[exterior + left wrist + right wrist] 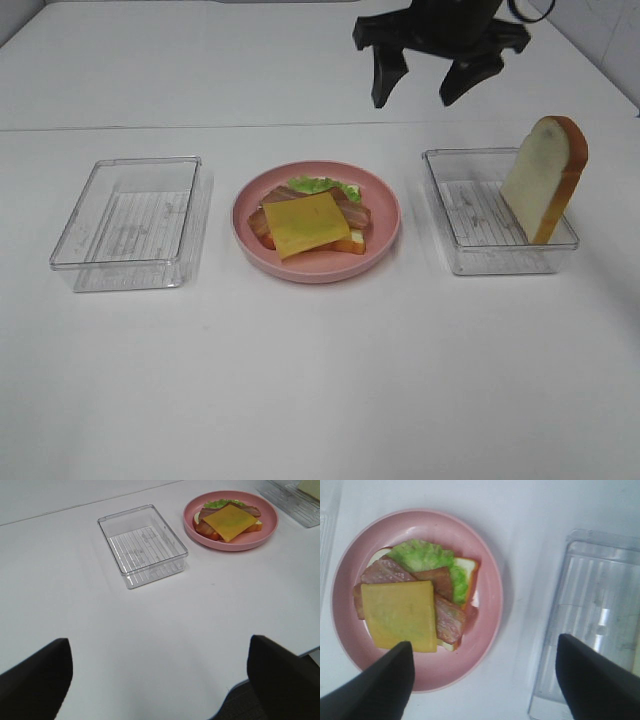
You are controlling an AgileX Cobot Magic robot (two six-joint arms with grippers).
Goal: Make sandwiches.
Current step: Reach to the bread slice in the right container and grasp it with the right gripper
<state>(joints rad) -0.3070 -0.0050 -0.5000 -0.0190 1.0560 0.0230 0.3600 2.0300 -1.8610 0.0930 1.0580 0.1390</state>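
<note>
On the pink plate (385, 215) lies a partly built sandwich (307, 222): a bread slice, green lettuce, bacon strips and a yellow cheese square on top. It also shows as the sandwich (228, 520) and the sandwich (410, 611). A second bread slice (544, 178) leans upright in the right clear tray (490, 256). My right gripper (425, 85) hangs open high above the table, behind the plate and the right tray, with nothing between its fingers (382, 682). My left gripper (160, 680) is open and empty over bare table near the front edge.
An empty clear tray (130, 222) stands left of the plate, seen also as the tray (142, 545). The right tray (590, 630) lies beside the plate. A seam across the table runs behind all three.
</note>
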